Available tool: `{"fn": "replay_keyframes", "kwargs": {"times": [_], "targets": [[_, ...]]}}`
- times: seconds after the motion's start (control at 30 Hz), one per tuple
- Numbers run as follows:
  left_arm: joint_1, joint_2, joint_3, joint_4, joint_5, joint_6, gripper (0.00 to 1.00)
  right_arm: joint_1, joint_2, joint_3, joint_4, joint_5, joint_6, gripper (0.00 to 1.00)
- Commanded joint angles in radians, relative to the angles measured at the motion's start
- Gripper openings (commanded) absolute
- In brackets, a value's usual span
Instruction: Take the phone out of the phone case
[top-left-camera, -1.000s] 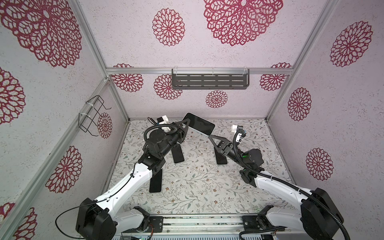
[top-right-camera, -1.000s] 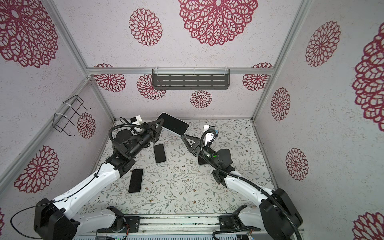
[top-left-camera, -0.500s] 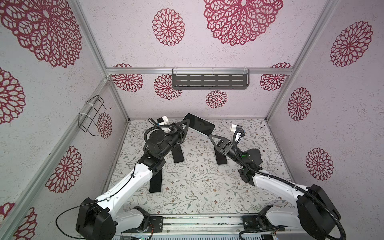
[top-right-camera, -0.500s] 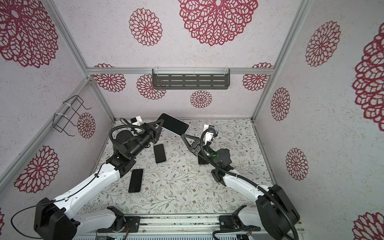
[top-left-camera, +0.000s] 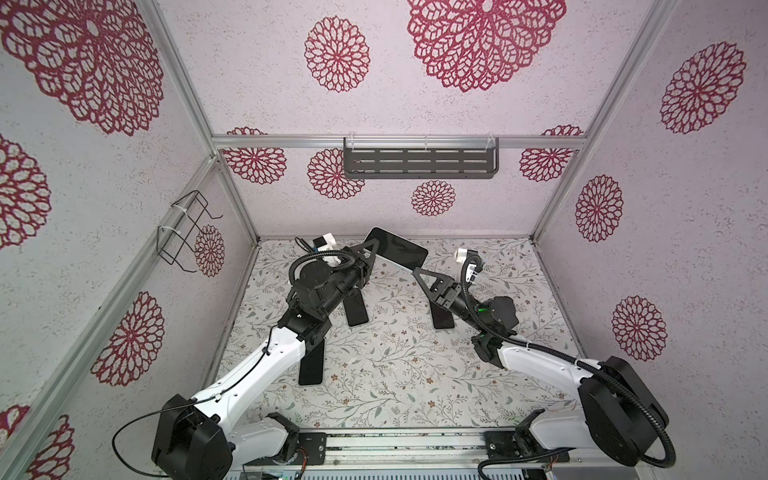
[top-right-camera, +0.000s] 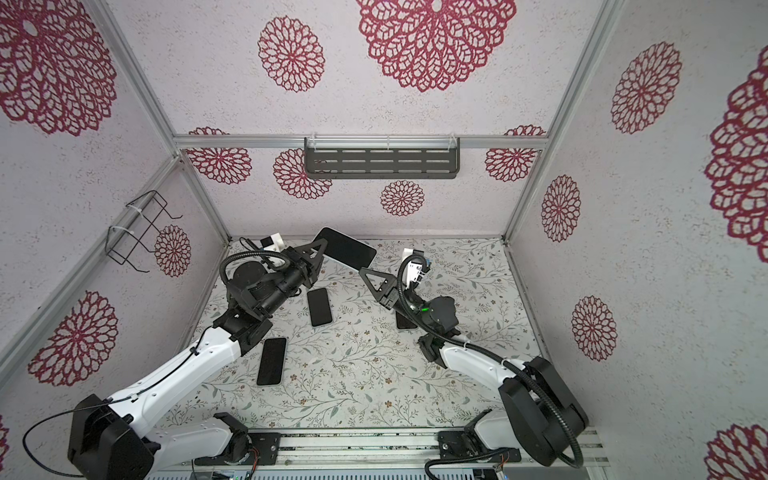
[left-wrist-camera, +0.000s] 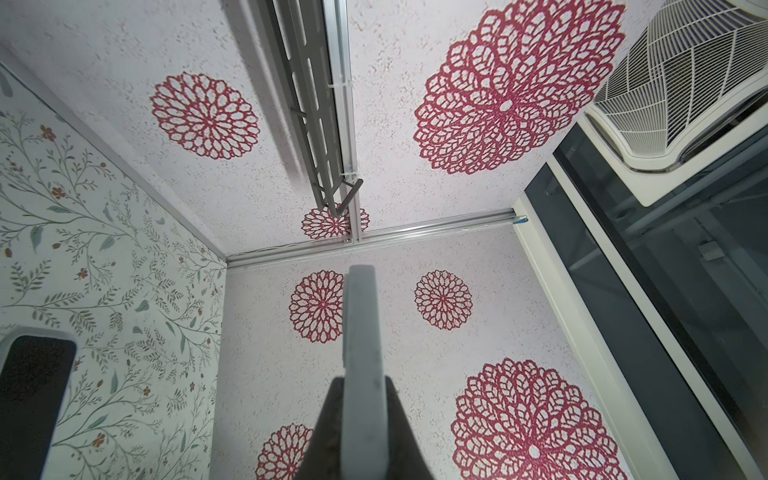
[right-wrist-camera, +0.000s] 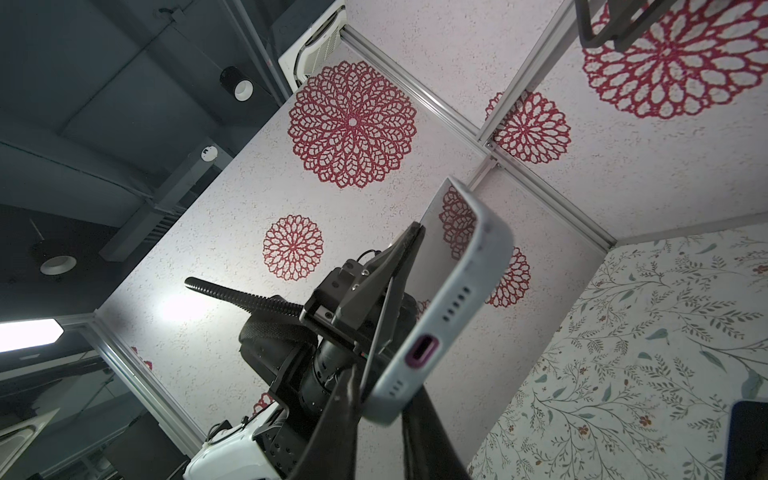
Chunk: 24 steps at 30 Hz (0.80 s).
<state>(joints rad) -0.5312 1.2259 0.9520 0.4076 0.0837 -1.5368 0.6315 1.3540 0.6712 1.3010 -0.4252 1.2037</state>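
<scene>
The phone (top-left-camera: 399, 250) sits in a pale grey phone case (right-wrist-camera: 440, 324) and hangs tilted in the air above the back of the table, dark in both top views. My left gripper (top-left-camera: 371, 254) is shut on one short end of the phone case (left-wrist-camera: 360, 332), seen edge-on in the left wrist view. My right gripper (top-left-camera: 416, 272) meets the case's lower corner from the right. In the right wrist view its two fingers (right-wrist-camera: 349, 415) close on that corner beside the charging port, and the right gripper (right-wrist-camera: 382, 392) is not yet shut on it.
Three dark phones lie flat on the flowered table (top-left-camera: 395, 374): one under the left arm (top-left-camera: 356, 308), one nearer the front (top-left-camera: 311, 365), one under the right arm (top-left-camera: 441, 319). A grey shelf (top-left-camera: 419, 163) hangs on the back wall, a wire basket (top-left-camera: 183, 232) on the left wall.
The right gripper's jaws have narrowed onto the corner of the case. The left arm and the cased phone have stayed where they were.
</scene>
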Motion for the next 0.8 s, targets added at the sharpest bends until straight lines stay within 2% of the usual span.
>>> {"fn": "replay_keyframes", "kwargs": {"times": [0.0,0.13,0.27,0.37,0.47,0.53,0.63,0.7,0.77], "targets": [[-0.004,-0.009,0.007,0.082,0.0,-0.001,0.0,0.003,-0.002,0.044,0.091,-0.019,0.014,0.15],[-0.003,-0.009,0.006,0.077,-0.002,-0.005,0.0,0.008,-0.002,0.041,0.101,-0.036,0.017,0.01],[-0.001,-0.006,0.027,0.035,0.003,-0.011,0.0,0.01,-0.02,0.022,0.088,-0.038,-0.017,0.0],[0.01,-0.002,0.053,-0.012,0.031,-0.03,0.0,0.01,-0.058,-0.013,0.034,-0.035,-0.102,0.0],[0.02,0.01,0.088,-0.069,0.074,-0.045,0.0,0.01,-0.124,-0.047,-0.064,-0.033,-0.257,0.0],[0.02,0.03,0.111,-0.078,0.118,-0.062,0.0,0.01,-0.184,-0.039,-0.24,-0.026,-0.439,0.0],[0.016,0.065,0.134,-0.087,0.188,-0.083,0.0,0.01,-0.272,-0.005,-0.527,0.07,-0.715,0.0],[0.013,0.074,0.126,-0.09,0.208,-0.089,0.0,0.0,-0.311,0.008,-0.62,0.146,-0.814,0.0],[0.011,0.086,0.123,-0.085,0.228,-0.094,0.0,-0.02,-0.333,0.028,-0.663,0.173,-0.873,0.0]]}}
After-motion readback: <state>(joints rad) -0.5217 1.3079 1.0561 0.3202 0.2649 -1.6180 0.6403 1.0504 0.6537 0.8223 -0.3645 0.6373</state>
